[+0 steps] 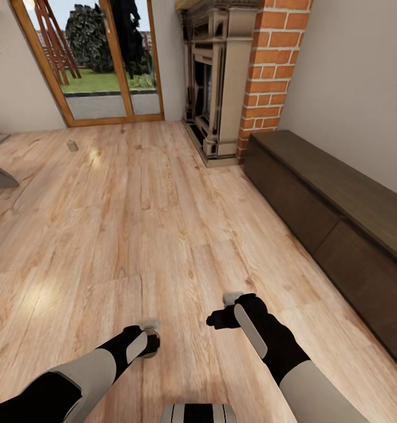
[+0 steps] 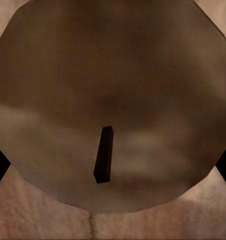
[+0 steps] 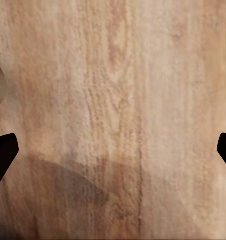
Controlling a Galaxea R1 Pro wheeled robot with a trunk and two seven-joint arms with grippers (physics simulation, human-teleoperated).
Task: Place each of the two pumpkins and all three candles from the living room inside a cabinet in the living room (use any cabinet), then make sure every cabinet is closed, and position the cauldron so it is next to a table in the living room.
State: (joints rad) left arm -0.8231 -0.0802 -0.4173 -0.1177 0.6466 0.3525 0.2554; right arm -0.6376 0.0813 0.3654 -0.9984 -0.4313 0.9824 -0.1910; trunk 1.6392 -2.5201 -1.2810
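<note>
Reached forward and down over the floor (image 1: 163,223) with both arms, left gripper (image 1: 150,339) at 7 o'clock clamped on a candle (image 2: 113,105), wick (image 2: 103,155) facing its camera, right gripper (image 3: 113,150) at 5 o'clock spread wide and empty, second candle (image 1: 73,145) far off at 11, cabinet (image 1: 333,211) shut along 3.

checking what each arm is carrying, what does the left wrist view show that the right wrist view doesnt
Left wrist view: the round beige top of a candle with its dark wick, seemingly gripped in the left end effector.
Right wrist view: the right end effector open, its fingertips far apart with nothing between them, over bare planks and a shadow.
Both: the light wooden floor and dark fingertips at the frame edges.
</note>
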